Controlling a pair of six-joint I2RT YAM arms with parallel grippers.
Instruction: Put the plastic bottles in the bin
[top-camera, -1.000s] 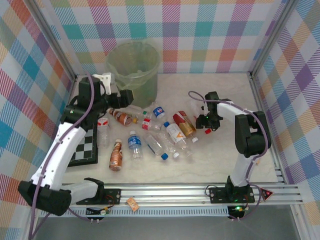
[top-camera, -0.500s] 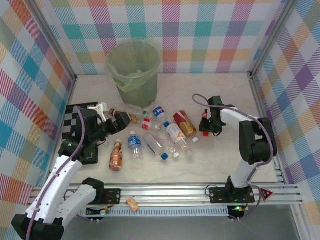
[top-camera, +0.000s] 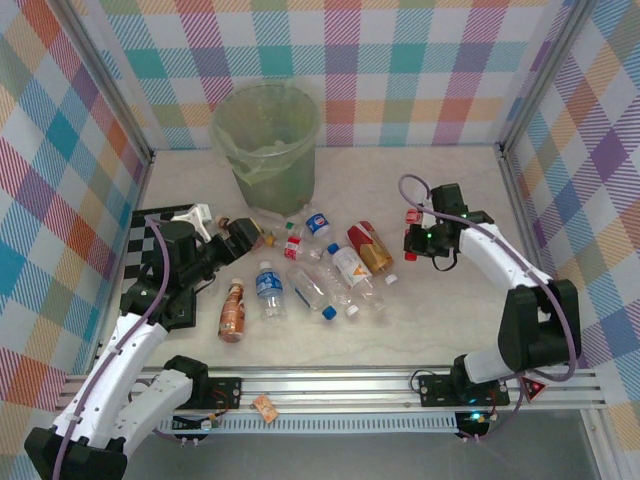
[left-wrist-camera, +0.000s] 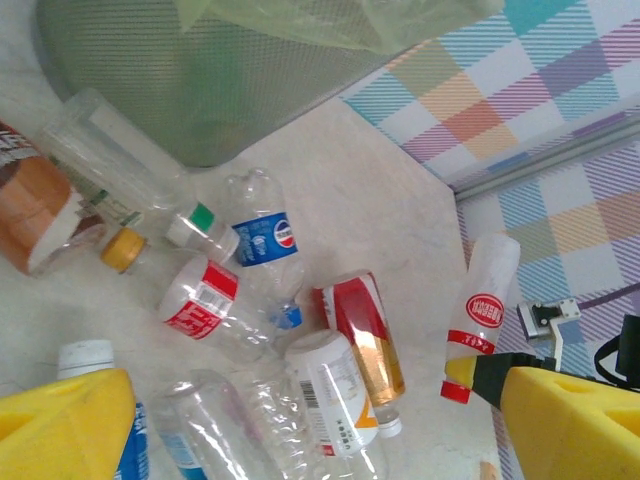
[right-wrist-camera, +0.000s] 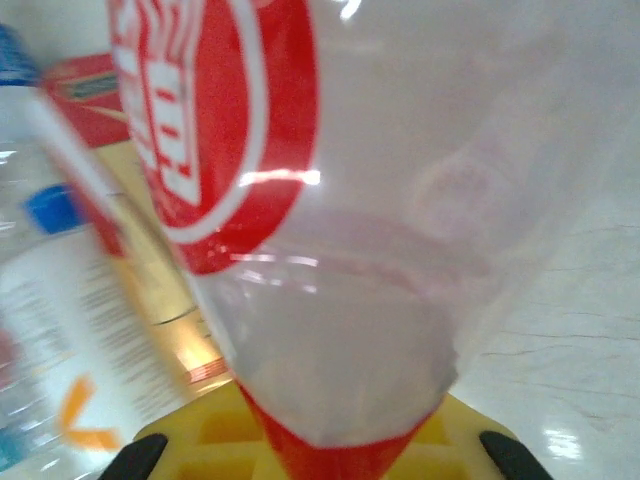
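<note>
On the right side of the pale table (top-camera: 450, 320): right gripper (top-camera: 412, 238), clamped tight on a small clear bottle (right-wrist-camera: 380, 250) with a round red label. Red cap end down between the yellow jaws, close against the wrist camera. Lifted off the table, with the gripper over most of it. Well apart from the bin (top-camera: 280, 175), a pale-green translucent bucket with a thin liner at the far left of the table.

On the left: left gripper (left-wrist-camera: 300, 400), spread wide with nothing between the jaws, poised over the left edge of the heap, near a black-and-white checkerboard (top-camera: 140, 225).

Between the two arms, loose on the table: the other plastic bottles (top-camera: 310, 288). Nearest the bin's foot, a clear green-capped bottle (left-wrist-camera: 110, 165) and a blue-label bottle (left-wrist-camera: 265, 235). Just beside those, a red-label clear bottle (left-wrist-camera: 205, 300) and a red-and-gold bottle (left-wrist-camera: 365, 340). Nearer the arm bases, a brown bottle (top-camera: 233, 310) and a white-capped water bottle (top-camera: 268, 290), side by side, slightly apart.
</note>
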